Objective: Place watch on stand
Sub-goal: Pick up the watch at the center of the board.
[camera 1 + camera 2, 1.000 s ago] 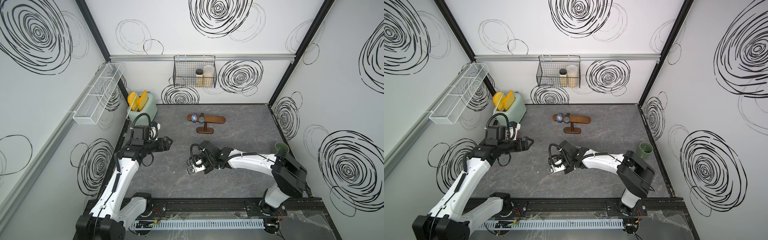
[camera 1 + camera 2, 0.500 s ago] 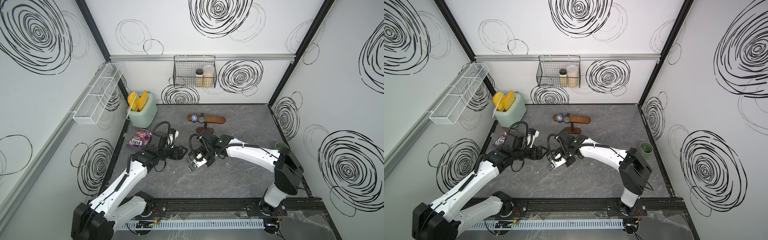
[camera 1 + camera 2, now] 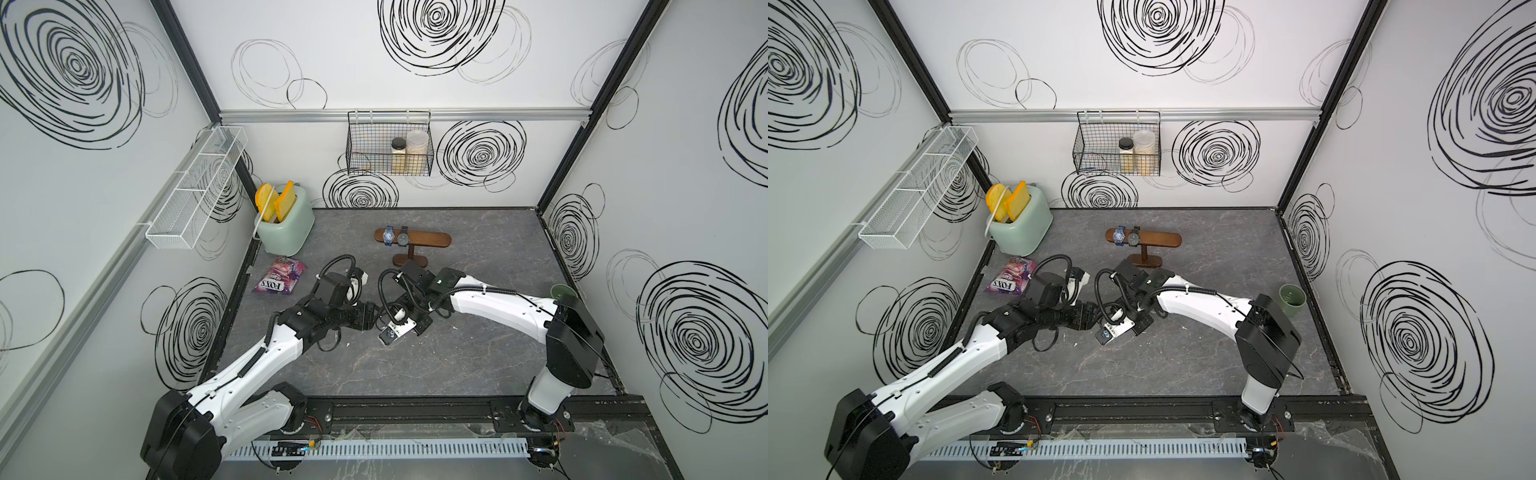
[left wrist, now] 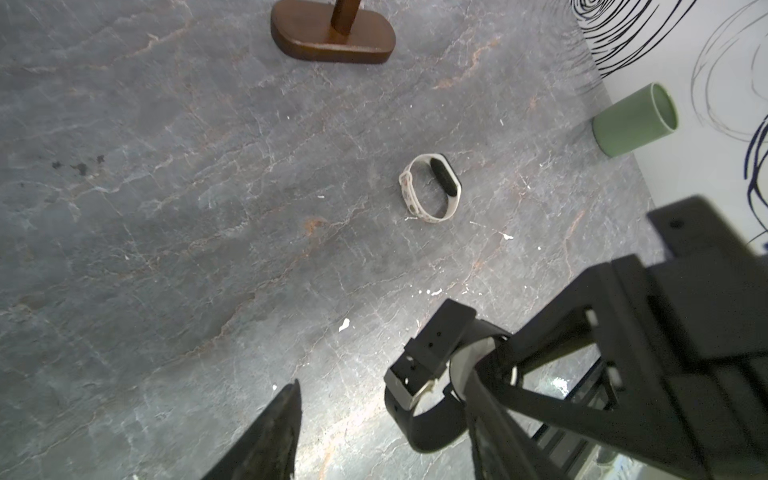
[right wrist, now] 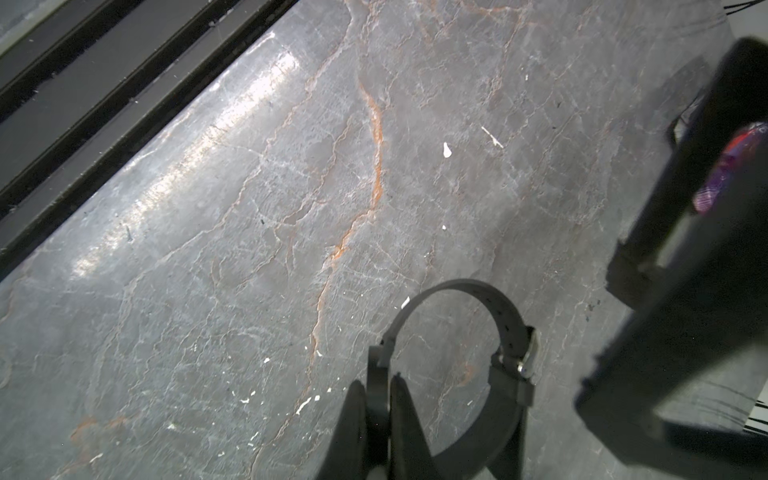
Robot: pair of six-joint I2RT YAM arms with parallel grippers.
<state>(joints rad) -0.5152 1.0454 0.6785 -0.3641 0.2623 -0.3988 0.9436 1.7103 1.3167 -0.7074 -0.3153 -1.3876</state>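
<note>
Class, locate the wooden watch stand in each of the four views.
Both top views: stand near picture centre.
Left wrist: only its base, beyond the cream watch.
Right wrist: not in view.
Shared landmark: green cup, in both top views and left wrist.

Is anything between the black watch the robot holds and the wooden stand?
Yes, the cream watch. The right gripper is shut on the black watch, and the cream watch lies on the table toward the stand. A blue watch and a dark watch fill one end of its bar; the rest is free.
</note>
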